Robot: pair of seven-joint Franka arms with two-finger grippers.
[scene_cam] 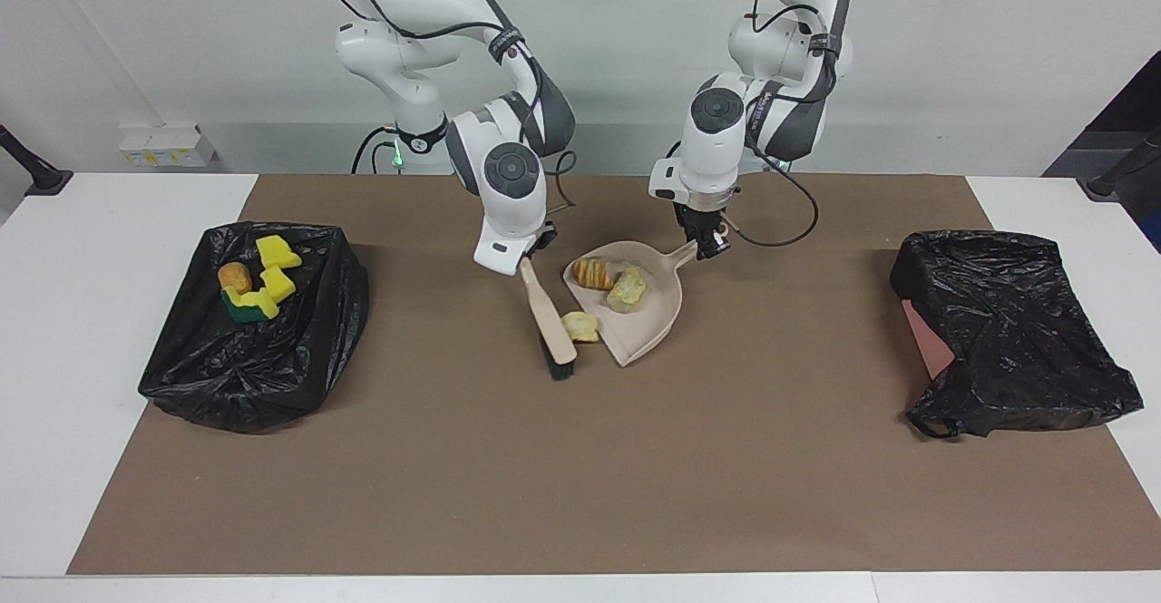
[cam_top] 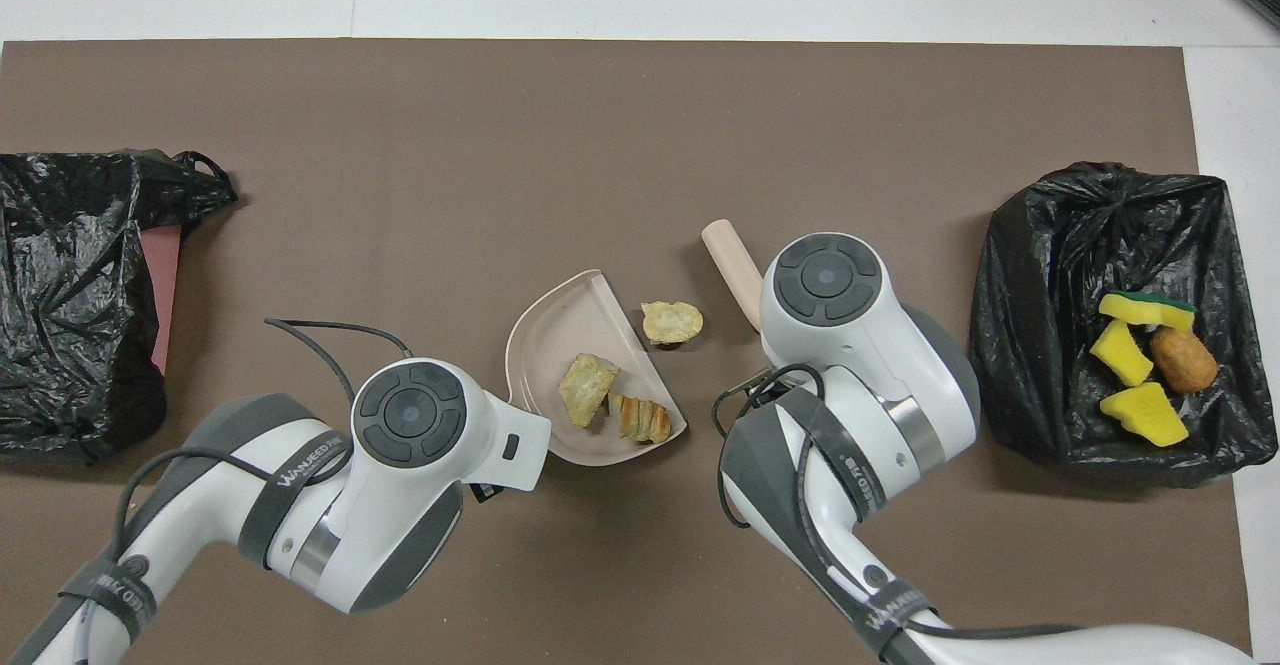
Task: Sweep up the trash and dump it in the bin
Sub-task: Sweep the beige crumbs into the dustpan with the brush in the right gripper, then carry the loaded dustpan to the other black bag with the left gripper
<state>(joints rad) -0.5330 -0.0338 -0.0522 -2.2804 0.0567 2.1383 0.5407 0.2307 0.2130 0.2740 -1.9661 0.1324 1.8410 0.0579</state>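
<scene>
The left pincer [scene_cam: 710,245] is clenched on the handle of the beige dustpan [scene_cam: 655,313], which lies on the brown mat [scene_cam: 580,458] in the middle of the worktop [scene_cam: 73,313], its open mouth turned toward the right arm's end. The right pincer [scene_cam: 529,261] is clenched on the handle of the wooden brush [scene_cam: 550,316], which slants down so that its dark bristles meet the mat just beside the dustpan's mouth.

Two pieces of trash lie in the dustpan: a brown ridged chunk [scene_cam: 594,274] and a pale yellow crumbly chunk [scene_cam: 627,288], close together. A third pale yellow chunk [scene_cam: 580,326] sits on the mat at the lip of the dustpan, between that lip and the brush head but not touching the brush.

On the black bag-lined bin [scene_cam: 258,358] at the right arm's end rest bright yellow sponge pieces [scene_cam: 277,252], one green-backed, and a brown-orange lump [scene_cam: 234,277]. Another black bag [scene_cam: 1011,331] lies at the left arm's end.
</scene>
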